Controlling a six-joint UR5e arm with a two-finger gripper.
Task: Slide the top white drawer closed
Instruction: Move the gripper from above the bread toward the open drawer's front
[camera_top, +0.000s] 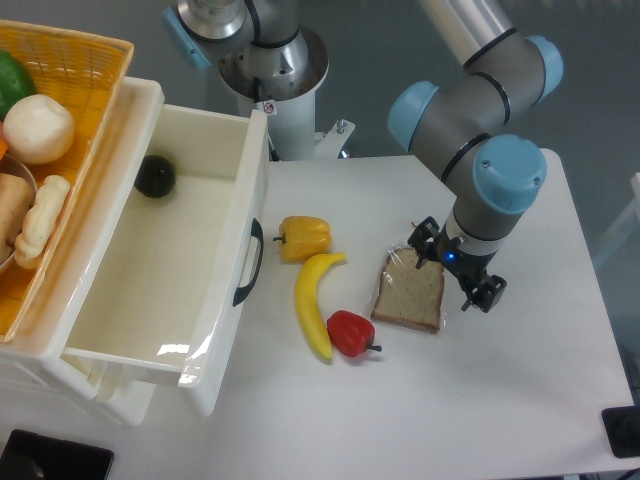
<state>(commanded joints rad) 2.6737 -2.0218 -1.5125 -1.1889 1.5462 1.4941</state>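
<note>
The top white drawer (215, 300) is pulled well out of the cabinet at the left, and its curved black handle (250, 263) faces the table. A black ball (155, 176) lies inside it near the back. My gripper (456, 267) points down at the right of the table, far from the drawer, just over the right edge of a slice of bread (412, 292). Its black fingers (426, 240) stand apart and hold nothing.
A yellow pepper (303, 237), a banana (314, 305) and a red pepper (350, 332) lie between the drawer front and the bread. An orange basket (85, 70) of food sits on top of the cabinet. The robot base (272, 70) stands behind.
</note>
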